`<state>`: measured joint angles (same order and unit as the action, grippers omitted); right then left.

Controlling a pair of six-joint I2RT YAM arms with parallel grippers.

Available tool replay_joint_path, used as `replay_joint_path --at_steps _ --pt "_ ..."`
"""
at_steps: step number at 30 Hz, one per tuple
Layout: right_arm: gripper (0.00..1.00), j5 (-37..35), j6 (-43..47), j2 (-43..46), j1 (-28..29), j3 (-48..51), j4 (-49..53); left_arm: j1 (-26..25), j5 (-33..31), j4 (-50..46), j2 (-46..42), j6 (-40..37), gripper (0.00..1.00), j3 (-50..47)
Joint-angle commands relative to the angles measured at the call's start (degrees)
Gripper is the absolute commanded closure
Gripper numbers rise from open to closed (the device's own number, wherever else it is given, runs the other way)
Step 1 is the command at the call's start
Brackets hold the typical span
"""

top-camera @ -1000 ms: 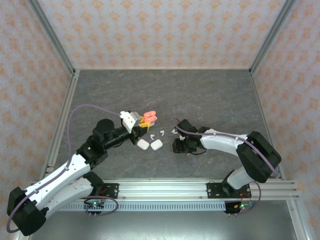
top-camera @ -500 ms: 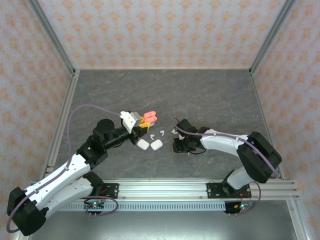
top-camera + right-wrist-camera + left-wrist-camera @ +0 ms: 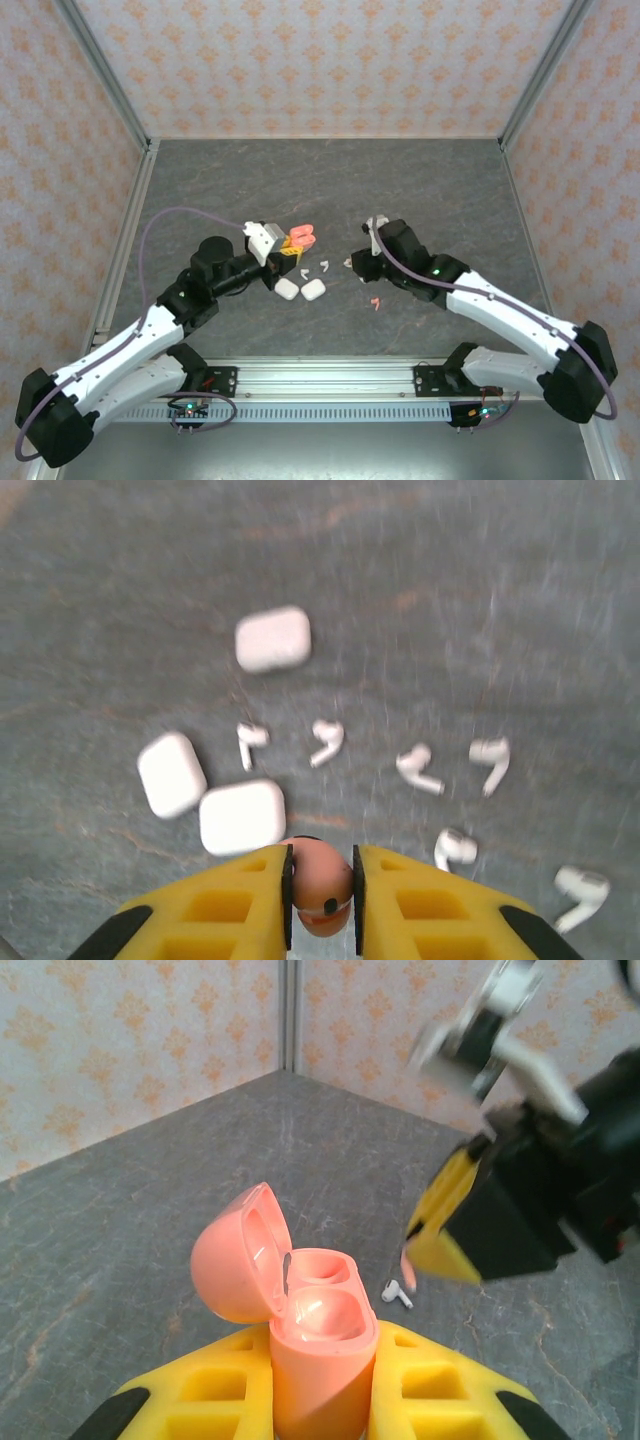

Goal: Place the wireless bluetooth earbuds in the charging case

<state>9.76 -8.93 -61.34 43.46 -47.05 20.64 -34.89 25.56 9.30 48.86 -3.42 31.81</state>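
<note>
My left gripper point(image 3: 322, 1348) is shut on an open coral charging case point(image 3: 322, 1332), held upright with its lid point(image 3: 238, 1252) swung back; from above the charging case point(image 3: 300, 237) hangs over the table's middle. My right gripper point(image 3: 321, 882) is shut on a coral earbud point(image 3: 322, 878), pinched between its pads. It hovers just right of the case, where its yellow fingers point(image 3: 445, 1230) show with the coral stem point(image 3: 408, 1265) hanging below. A second coral earbud point(image 3: 375, 303) lies on the table. Several white earbuds point(image 3: 327, 740) lie scattered below.
Three closed white cases point(image 3: 273, 638) point(image 3: 170, 773) point(image 3: 241, 816) lie on the grey table, two of them by the left gripper point(image 3: 287, 290) point(image 3: 313, 289). A white earbud point(image 3: 398, 1295) rests just beyond the coral case. Metal posts and patterned walls enclose the table.
The right arm has lifted off the table and swung back and up, its jaws now shut on a coral earbud. Another coral earbud lies where it was. The left arm stayed still.
</note>
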Motion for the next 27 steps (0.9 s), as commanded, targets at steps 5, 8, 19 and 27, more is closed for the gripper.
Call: replay_joint_path --at_steps 5,8,19,27 --pt "0.78 -2.6 13.9 5.1 0.3 -6.3 -2.2 -0.6 3.1 4.5 2.6 2.1 1.00 2.4" --pt "0.77 -0.5 17.2 5.3 0.3 -8.5 -3.8 -0.6 3.6 5.5 3.4 2.6 1.00 2.6" --pt "0.78 6.8 21.6 4.6 0.4 -9.6 -11.4 -0.6 5.9 6.1 5.1 3.3 1.00 3.4" --pt "0.78 11.1 24.2 3.6 1.7 -8.9 -14.5 -0.7 8.5 7.0 4.7 3.0 1.00 3.3"
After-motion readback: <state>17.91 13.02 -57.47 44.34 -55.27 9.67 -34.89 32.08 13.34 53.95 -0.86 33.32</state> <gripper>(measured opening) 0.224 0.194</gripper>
